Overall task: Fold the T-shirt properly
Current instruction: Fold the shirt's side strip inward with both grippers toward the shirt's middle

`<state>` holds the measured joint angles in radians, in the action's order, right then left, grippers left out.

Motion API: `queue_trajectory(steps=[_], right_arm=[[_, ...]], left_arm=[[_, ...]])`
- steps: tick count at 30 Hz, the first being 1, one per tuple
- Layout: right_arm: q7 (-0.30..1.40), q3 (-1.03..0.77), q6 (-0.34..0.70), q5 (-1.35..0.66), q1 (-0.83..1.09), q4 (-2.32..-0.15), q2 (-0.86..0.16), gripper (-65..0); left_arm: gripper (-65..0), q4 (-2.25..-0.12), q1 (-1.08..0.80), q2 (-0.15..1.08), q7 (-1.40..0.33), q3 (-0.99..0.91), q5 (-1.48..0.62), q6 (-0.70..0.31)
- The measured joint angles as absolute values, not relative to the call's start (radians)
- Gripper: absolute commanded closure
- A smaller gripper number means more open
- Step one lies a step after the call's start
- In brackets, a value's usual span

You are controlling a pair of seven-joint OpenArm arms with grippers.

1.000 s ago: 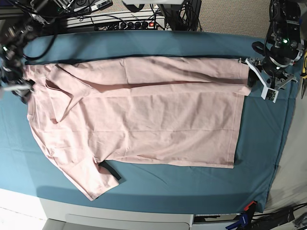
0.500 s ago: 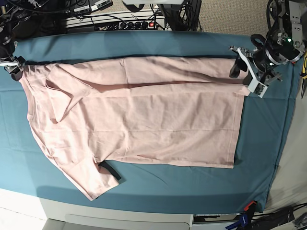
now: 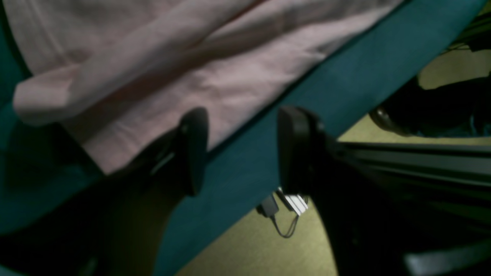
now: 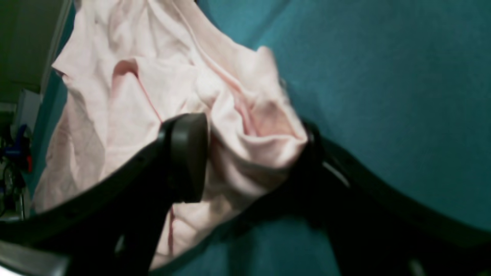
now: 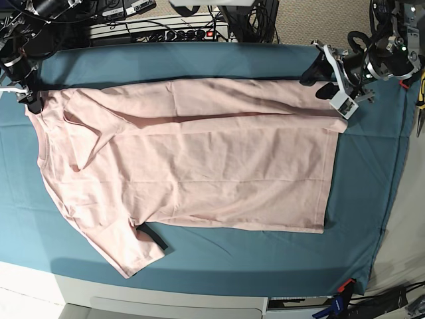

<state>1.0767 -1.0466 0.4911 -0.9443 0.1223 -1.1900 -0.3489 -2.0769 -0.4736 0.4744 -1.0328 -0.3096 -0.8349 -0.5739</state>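
The pale pink T-shirt lies spread flat, plain side up, on the teal table cloth, with one sleeve toward the front left. My left gripper hovers open over the shirt's far right corner. In the left wrist view, one of its fingers overlaps the shirt's edge and teal cloth and the floor beyond it show between the jaws. My right gripper is at the far left corner. In the right wrist view its jaws stand wide, with a bunched fold of the shirt lying between them.
A power strip with cables runs behind the table's back edge. A yellow-handled tool lies off the right edge. A clamp sits at the front right corner. A black strip pokes out under the front sleeve.
My left gripper has swung from beside the hem's right edge up and left to the far right corner. My right gripper has moved back and now straddles the far left corner's fabric.
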Motion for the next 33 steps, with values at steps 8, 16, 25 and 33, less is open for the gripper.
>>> queue_trajectory(steps=[8,16,25,33], right_arm=[[1.099,-1.048,0.495,-0.945,0.13,-1.189,-0.362,-21.0],[1.107,-1.048,0.517,-0.94,0.133,-1.184,-0.35,0.0],[1.108,-1.048,0.533,-0.94,0.133,-1.184,-0.35,0.0],[1.107,-1.048,0.533,-0.936,0.133,-1.184,-0.35,0.0]], left_arm=[[-30.1,-2.077,-0.487,0.474,-1.032,-0.31,-0.836,-0.555],[-30.1,-2.077,-0.488,0.474,-0.989,-0.31,-0.663,-0.286],[-30.1,-2.003,-0.481,0.404,-0.963,-0.414,-0.692,-0.254],[-30.1,-1.798,-0.441,0.397,-1.002,-0.476,-0.865,-0.316]])
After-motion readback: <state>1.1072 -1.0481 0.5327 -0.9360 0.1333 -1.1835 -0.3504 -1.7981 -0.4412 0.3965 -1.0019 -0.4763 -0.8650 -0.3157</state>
